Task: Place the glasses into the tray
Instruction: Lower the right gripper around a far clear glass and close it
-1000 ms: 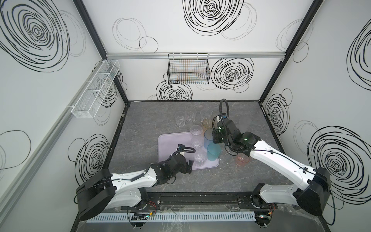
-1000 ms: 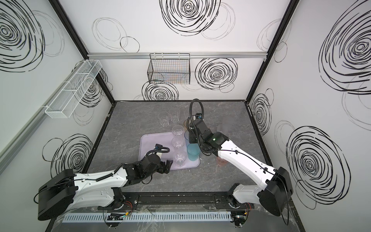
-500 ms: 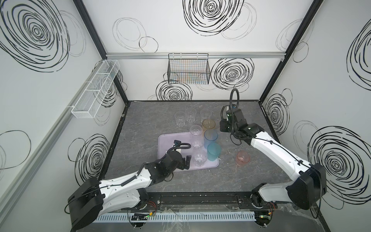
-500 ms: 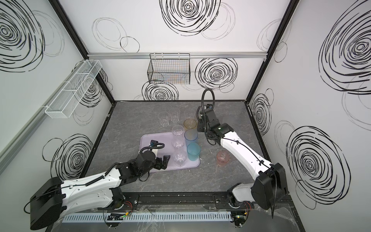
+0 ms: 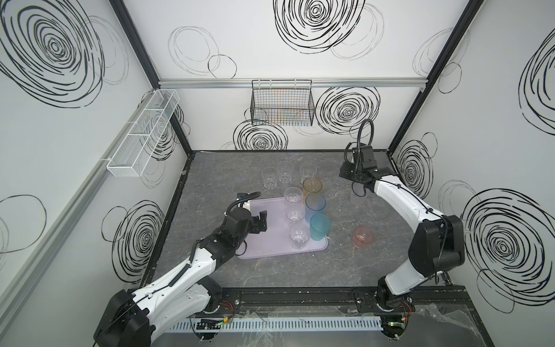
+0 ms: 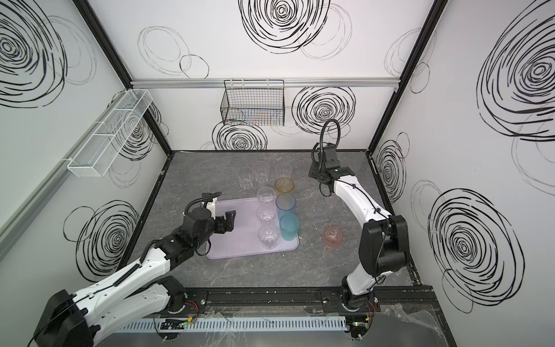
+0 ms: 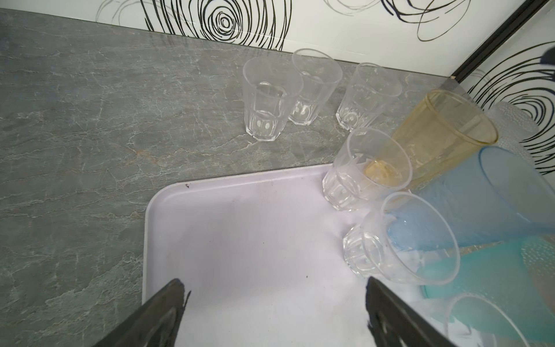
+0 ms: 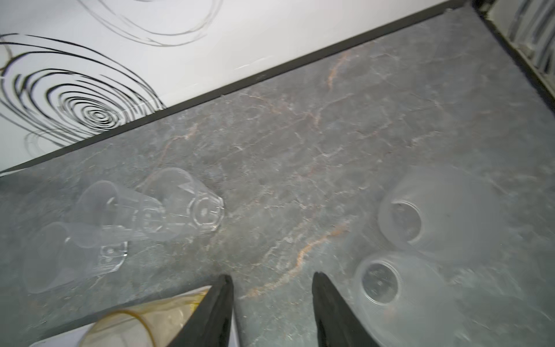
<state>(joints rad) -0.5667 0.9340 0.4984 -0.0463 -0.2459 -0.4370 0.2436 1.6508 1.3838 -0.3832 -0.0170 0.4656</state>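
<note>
Several see-through tumblers [image 5: 294, 214] are stood in the flat pale lilac tray [image 5: 270, 219], others on the grey table [image 5: 228, 174]. Light, slippery walls are expected, best pinched across the rim. Left end effector [image 7: 274, 285] and right end effector [image 8: 271, 278] are seen released, empty.

I'm watching two white-and-black arms sitting on a black rail [image 5: 300, 296].
The left arm [image 5: 186, 270] and right arm [image 5: 399, 201] are wearing glossy white shells between chunky black joints; a ribbed black hose [image 5: 367, 124] is arching over each wrist, thin black cables are running along the links, and the left claw [image 7: 274, 281] and right claw [image 8: 271, 275] are showing matte black, tapering fingers [image 7: 156, 315].
</note>
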